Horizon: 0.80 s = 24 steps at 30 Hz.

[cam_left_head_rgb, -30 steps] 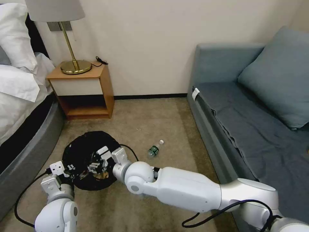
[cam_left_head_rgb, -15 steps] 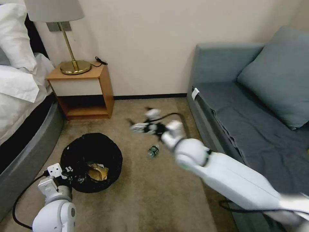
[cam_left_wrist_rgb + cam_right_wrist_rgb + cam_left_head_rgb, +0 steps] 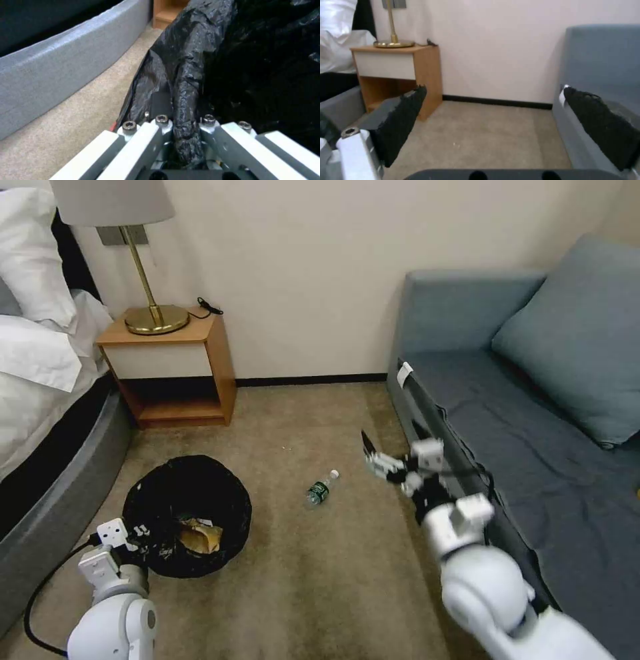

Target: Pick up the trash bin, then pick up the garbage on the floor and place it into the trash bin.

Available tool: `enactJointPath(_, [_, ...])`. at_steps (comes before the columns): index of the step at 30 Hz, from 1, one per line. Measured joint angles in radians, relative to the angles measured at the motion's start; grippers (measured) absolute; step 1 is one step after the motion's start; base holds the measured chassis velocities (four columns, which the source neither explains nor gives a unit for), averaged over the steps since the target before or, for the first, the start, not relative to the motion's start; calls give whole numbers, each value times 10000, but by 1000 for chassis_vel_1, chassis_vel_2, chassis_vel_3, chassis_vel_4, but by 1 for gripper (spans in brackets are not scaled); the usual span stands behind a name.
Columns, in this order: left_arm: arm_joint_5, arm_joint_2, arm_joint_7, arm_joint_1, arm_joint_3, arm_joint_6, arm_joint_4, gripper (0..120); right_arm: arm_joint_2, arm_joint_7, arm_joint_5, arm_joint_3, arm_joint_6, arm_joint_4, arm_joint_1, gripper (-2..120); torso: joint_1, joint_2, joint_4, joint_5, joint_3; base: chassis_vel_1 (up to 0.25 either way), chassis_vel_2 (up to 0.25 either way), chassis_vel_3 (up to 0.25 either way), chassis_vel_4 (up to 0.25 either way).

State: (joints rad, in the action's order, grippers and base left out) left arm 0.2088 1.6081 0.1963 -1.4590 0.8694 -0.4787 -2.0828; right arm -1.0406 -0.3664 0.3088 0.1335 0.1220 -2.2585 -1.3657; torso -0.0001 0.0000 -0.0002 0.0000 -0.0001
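Bottle (image 3: 322,489) lies on the carpet at 3 o'clock from the bin (image 3: 189,513), whose bag the left gripper (image 3: 185,125) pinches; right gripper (image 3: 390,463), fingers wide, risks rolling it.

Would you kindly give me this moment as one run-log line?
left gripper: shut on trash bin rim | right gripper: open, empty, beside sofa | bottle: on floor
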Motion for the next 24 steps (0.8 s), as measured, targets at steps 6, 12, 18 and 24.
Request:
enactJointPath(6, [28, 0, 2, -30, 48, 0, -87, 2, -924, 428, -868, -261, -421, 197, -741, 100, 0, 0, 2, 0, 0, 0, 0, 0, 0])
enactJointPath(12, [40, 0, 6, -36, 81, 1, -119, 2, -1034, 543, -997, -385, -573, 383, -814, 100, 0, 1, 3, -1, 0, 0, 0, 0, 0])
enactJointPath(18, [27, 0, 8, -31, 41, 0, -119, 2, -1151, 552, -1071, -437, -657, 547, -848, 100, -1, 1, 2, -1, 0, -63, 36, 48, -52])
enactJointPath(24, [11, 0, 12, -3, 33, 0, -110, 2, -1040, 555, -1067, -423, -658, 610, -751, 100, -1, 1, 3, 0, 1, -159, 169, 178, -165])
